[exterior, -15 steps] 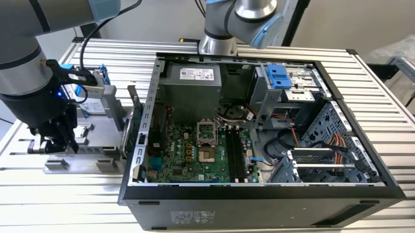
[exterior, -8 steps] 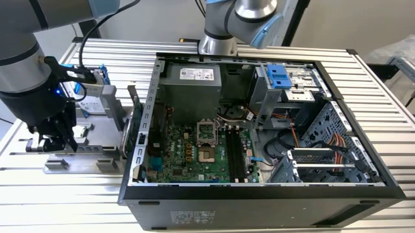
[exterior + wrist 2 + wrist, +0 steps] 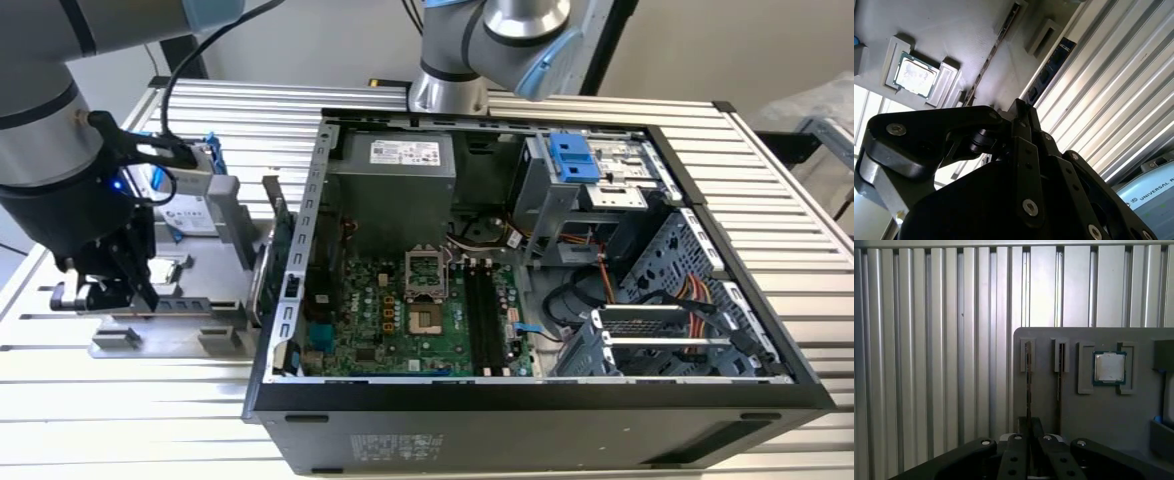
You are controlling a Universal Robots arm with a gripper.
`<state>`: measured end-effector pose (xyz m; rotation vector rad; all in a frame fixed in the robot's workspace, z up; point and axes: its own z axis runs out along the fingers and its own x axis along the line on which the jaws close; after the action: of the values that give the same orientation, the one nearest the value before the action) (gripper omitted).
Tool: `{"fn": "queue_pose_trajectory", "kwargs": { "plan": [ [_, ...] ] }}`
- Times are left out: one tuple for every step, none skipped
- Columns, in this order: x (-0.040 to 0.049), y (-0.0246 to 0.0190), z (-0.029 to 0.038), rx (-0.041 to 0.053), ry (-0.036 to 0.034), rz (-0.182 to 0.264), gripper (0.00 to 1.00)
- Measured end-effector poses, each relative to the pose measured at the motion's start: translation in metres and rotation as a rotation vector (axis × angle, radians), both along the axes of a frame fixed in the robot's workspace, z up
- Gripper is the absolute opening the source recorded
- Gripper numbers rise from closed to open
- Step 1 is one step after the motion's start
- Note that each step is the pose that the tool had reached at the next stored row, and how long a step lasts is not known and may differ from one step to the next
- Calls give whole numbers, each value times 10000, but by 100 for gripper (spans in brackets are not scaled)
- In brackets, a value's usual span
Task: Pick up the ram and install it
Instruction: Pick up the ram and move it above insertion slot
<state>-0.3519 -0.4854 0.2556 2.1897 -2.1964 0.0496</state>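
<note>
One claw (image 3: 1029,429): it hangs over the holder plate, lined up lengthwise with the stick in its tips. From my feeds I can tell that it is closed, pinching the stick.
Ram (image 3: 1028,375): it is held in the claw's fingertips, lifted clear of the slot nearest the plate's rim, thin top edge up.
Why it is held so: I judge the edge-up slot offered the narrow top for a grip from above and kept the stick from tipping.
Second slot (image 3: 1059,370): it lies just beside the ram's slot, on the processor side. I see a dark line in it and cannot tell if it holds another stick.
Processor chip (image 3: 1110,367): it sits flat in its own recess beyond that slot, apart from the claw.
Holder plate (image 3: 1079,415): grey, lying flat on the ribbed table (image 3: 929,365).
Computer case (image 3: 534,420): it lies on its side with the panel off, at the exterior view's right of the plate.
Memory sockets (image 3: 483,320): long and dark, they face upward and look empty to me, well apart from the claw. Likely the case lies this way so a stick can go straight down into them.
</note>
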Motion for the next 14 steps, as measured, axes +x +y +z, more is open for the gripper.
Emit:
{"fn": "queue_pose_trajectory", "kwargs": {
  "plan": [
    [0, 0, 0, 0, 0, 0, 0],
    [0, 0, 0, 0, 0, 0, 0],
    [0, 0, 1, 0, 0, 0, 0],
    [0, 0, 5, -1, 2, 1, 0],
    [0, 0, 11, -4, 5, 0, 0],
    [0, 0, 17, -2, 3, 0, 0],
    [0, 0, 21, 0, 0, 0, 0],
    [0, 0, 28, -1, 1, 0, 0],
    [0, 0, 34, 0, 0, 0, 0],
    [0, 0, 40, 0, 1, 0, 0],
    [0, 0, 47, -1, 1, 0, 0],
    [0, 0, 52, 0, 0, 0, 0],
    [0, 0, 56, 0, 0, 0, 0],
    [0, 0, 60, 1, 0, 0, 0]
  ]
}}
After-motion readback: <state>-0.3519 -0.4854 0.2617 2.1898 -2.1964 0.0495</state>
